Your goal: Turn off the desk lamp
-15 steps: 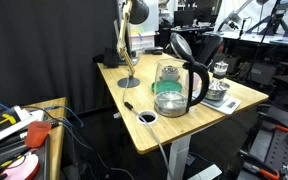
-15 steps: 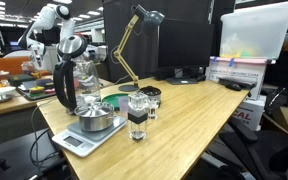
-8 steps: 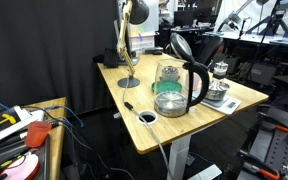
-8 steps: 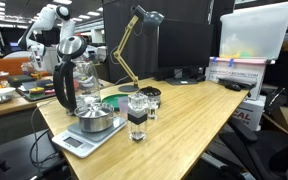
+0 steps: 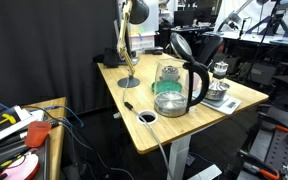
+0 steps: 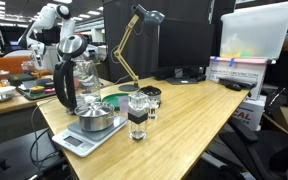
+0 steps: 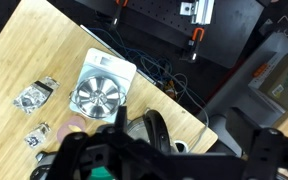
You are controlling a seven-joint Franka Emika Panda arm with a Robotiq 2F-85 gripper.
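Here, the gripper (image 7: 114,150) shows only in the wrist view, as dark, blurred shapes along the bottom edge; its fingers are apart. It hangs high over a pale wooden table (image 7: 34,50). Right below it lies the black handle of a glass kettle (image 7: 156,130), and just past that a kitchen scale (image 7: 102,88) with a shiny metal bowl on it. Small glass pieces (image 7: 36,93) lie near the scale. Beyond the table's edge, cables (image 7: 154,65) trail over a dark floor.

The desk lamp (image 5: 127,45) stands at a far corner of the table (image 5: 154,135), its round base flat on the wood, its thin brass-coloured stem bent and its small head above the kettle (image 5: 179,75), well apart from it. A black connector on the lamp's cable (image 5: 129,105) and a round cable hole (image 5: 147,117) lie on the bare wood in front.

In an exterior view the lamp (image 6: 132,45) rises behind the kettle (image 6: 72,70), the scale (image 6: 89,128) and a small glass (image 6: 137,115), beside a dark monitor (image 6: 174,40). A clear storage bin (image 6: 254,35) stands at the table's (image 6: 199,105) end. The room around is a crowded lab with more benches and equipment.
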